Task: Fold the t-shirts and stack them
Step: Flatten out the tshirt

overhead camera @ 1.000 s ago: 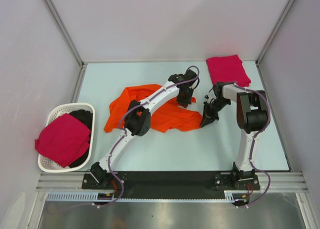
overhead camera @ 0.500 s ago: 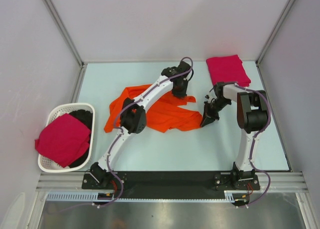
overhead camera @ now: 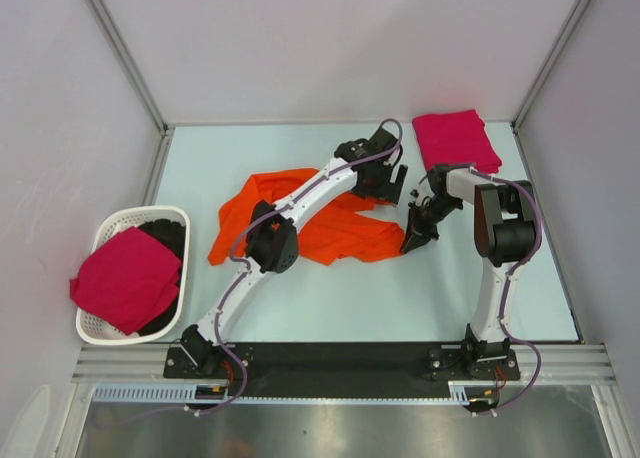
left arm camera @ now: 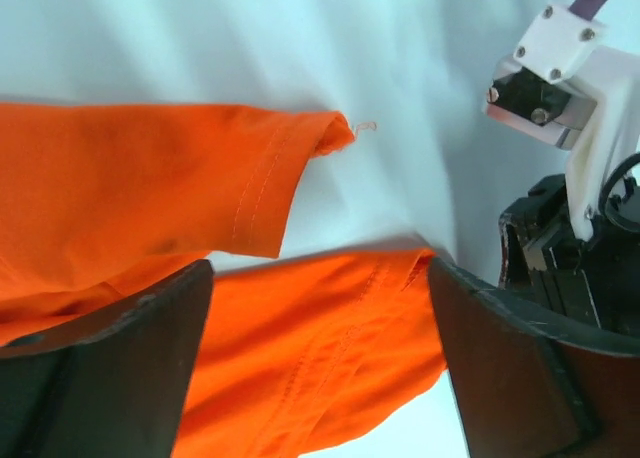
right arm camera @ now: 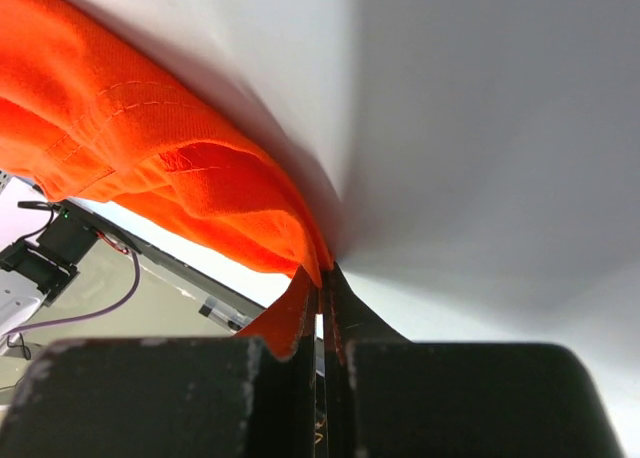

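A bright orange t-shirt (overhead camera: 320, 228) lies rumpled and spread on the middle of the table. My left gripper (overhead camera: 392, 184) hovers over its back right part, open wide. In the left wrist view the orange t-shirt (left arm camera: 300, 348) lies loose between the spread fingers (left arm camera: 110, 378), with a hemmed sleeve end (left arm camera: 280, 178) beyond them. My right gripper (overhead camera: 412, 240) is shut on the shirt's right end; the right wrist view shows orange cloth (right arm camera: 200, 168) pinched in the closed gripper (right arm camera: 322, 290). A crimson-pink t-shirt (overhead camera: 456, 139) lies folded at the back right.
A white slatted basket (overhead camera: 140, 214) stands at the table's left edge, with another crimson-pink t-shirt (overhead camera: 125, 278) draped over dark cloth inside. Part of the right arm (left arm camera: 570, 108) shows close beside my left gripper. Grey walls enclose the table.
My left gripper has gone from shut to wide open, letting go of the orange shirt, and has shifted a little back and to the right. The right gripper has held still.
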`<act>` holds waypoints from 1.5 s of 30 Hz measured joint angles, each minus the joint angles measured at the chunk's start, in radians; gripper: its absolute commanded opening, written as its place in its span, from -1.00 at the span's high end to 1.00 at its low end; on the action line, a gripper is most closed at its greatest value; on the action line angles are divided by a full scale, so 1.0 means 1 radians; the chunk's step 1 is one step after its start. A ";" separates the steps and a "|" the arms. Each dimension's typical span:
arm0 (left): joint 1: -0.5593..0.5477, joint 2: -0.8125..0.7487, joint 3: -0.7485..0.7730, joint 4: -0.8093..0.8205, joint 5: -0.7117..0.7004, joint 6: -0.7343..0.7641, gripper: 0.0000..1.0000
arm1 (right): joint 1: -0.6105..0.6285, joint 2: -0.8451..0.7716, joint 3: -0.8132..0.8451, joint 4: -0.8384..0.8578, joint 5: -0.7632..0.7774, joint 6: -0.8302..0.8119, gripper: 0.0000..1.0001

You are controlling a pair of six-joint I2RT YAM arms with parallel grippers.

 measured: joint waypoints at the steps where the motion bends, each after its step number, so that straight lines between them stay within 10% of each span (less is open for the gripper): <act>1: -0.003 0.002 0.003 0.003 -0.013 0.001 -0.77 | 0.000 0.000 0.000 0.000 0.000 0.000 1.00; 9: -0.005 0.048 0.013 0.021 -0.134 0.010 -0.35 | -0.002 0.000 0.000 0.004 -0.003 0.000 1.00; 15: 0.008 0.056 0.013 0.022 -0.179 0.008 1.00 | -0.010 0.000 0.000 0.016 -0.012 0.000 1.00; 31: 0.096 -0.032 -0.019 0.000 -0.207 0.026 1.00 | -0.008 -0.074 0.057 0.008 0.029 0.000 1.00; 45: 0.429 -0.704 -0.064 0.075 -0.280 0.078 1.00 | 0.031 -0.184 0.846 0.001 0.435 -0.003 1.00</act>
